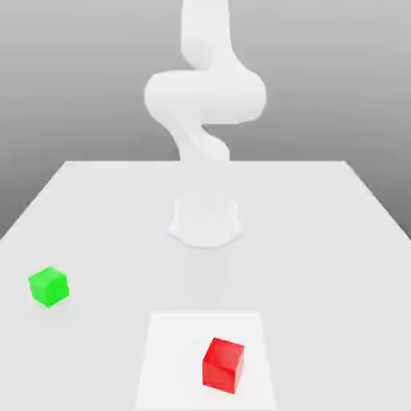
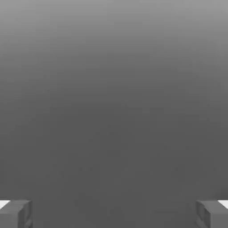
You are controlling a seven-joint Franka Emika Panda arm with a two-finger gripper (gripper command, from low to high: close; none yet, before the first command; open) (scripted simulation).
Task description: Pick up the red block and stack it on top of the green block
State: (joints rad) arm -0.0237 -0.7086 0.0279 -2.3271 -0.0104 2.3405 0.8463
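The red block (image 1: 223, 364) rests on the table near its front edge, a little toward the exterior view's right. The green block (image 1: 49, 286) stands alone on the table at the exterior view's left, well apart from the red one. The white arm (image 1: 205, 96) rises from its base (image 1: 205, 223) at the middle of the table, far above both blocks. In the hand view my gripper (image 2: 114, 214) is open, its two grey fingertips (image 2: 16, 213) wide apart with nothing between them and plain grey background beyond.
The white table (image 1: 321, 241) stretches wide around the base. A lighter square patch (image 1: 172, 361) lies under the red block at the front.
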